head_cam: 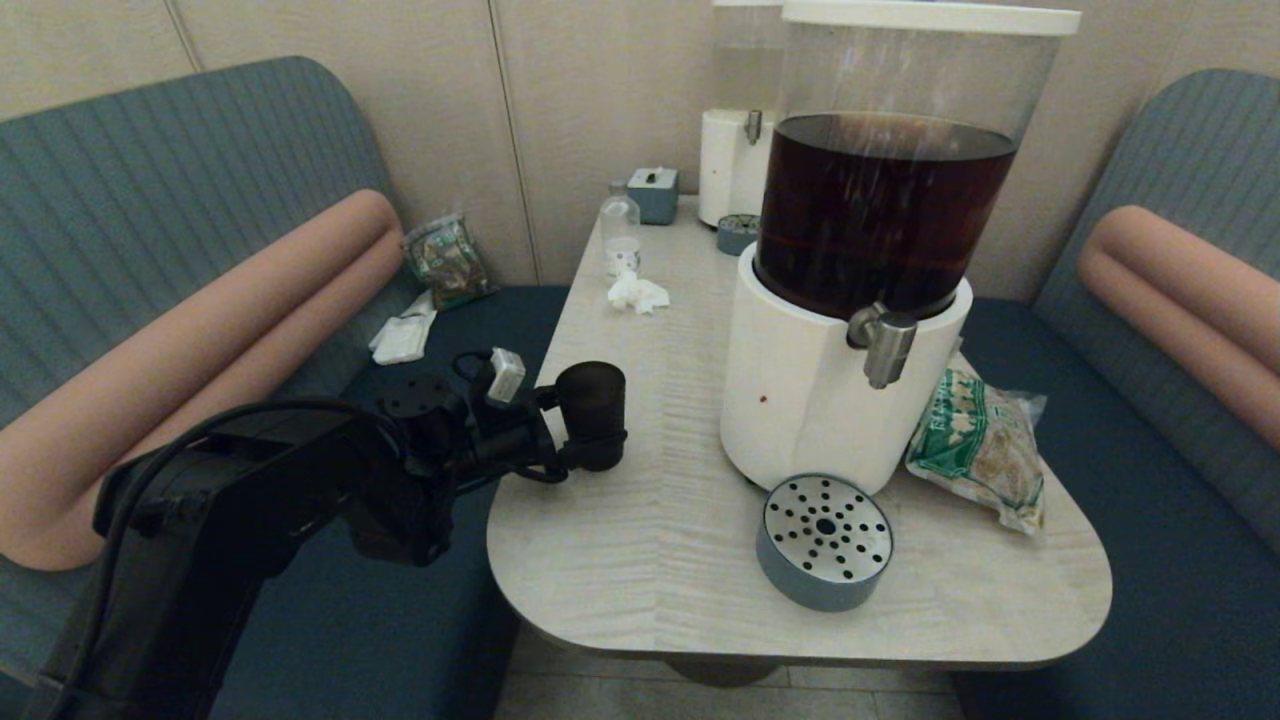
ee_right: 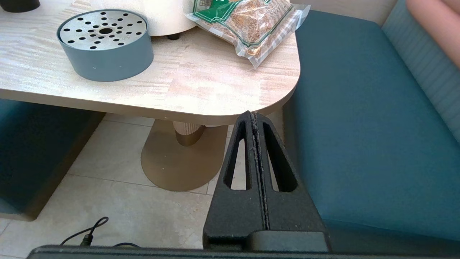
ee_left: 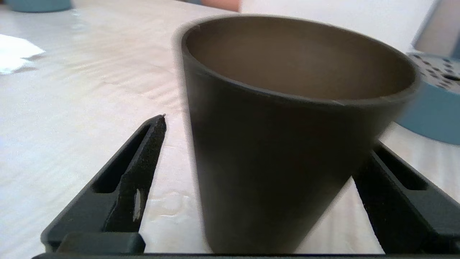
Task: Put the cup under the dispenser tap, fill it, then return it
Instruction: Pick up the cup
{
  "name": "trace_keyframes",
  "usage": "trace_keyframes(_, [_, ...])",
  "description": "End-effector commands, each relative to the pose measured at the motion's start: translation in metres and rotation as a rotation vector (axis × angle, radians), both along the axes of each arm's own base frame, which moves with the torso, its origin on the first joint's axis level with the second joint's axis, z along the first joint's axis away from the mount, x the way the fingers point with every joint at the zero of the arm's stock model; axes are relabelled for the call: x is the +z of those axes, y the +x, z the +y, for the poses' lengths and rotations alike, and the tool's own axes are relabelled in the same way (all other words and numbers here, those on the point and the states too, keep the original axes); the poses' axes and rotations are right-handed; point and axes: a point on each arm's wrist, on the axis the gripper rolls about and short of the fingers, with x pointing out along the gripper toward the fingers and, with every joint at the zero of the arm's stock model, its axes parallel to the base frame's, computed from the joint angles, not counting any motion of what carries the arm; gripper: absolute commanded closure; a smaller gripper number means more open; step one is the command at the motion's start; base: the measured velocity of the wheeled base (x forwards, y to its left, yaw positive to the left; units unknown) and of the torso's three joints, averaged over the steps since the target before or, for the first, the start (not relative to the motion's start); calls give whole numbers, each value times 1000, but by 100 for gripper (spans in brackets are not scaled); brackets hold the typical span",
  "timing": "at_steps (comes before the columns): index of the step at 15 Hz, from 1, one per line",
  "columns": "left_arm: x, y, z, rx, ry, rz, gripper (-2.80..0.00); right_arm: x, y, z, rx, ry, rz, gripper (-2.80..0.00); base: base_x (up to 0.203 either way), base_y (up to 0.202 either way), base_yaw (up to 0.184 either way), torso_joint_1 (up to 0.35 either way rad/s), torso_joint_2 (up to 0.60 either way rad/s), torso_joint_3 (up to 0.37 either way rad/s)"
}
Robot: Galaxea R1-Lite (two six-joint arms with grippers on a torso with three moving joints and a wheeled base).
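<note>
One cup is seen near the left edge of the counter, between the spread fingers of the left tool, not clamped. It is judged light, stiff and smooth, best taken at mid-height. One tap waits above one drip tray. The right tool is closed, off the counter.

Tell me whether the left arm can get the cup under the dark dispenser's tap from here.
Probably yes. The left pincer straddles the cup, one finger still apart from it. Bare table lies between cup and drip tray, which sits slightly off from under the tap.
</note>
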Motion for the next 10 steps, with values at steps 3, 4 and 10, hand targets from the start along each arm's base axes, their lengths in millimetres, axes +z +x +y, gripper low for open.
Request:
trace_keyframes(3, [1,-1,-1,0,-18,2,0,0,0,0,1,-1,0,0,0,0,0,0,0,0])
trace_keyframes(4, [1,-1,-1,0,-19,6,0,0,0,0,1,-1,0,0,0,0,0,0,0,0])
trace_keyframes(10, [15,-4,0,-2,-30,-3,0,0,0,0,1,-1,0,0,0,0,0,0,0,0])
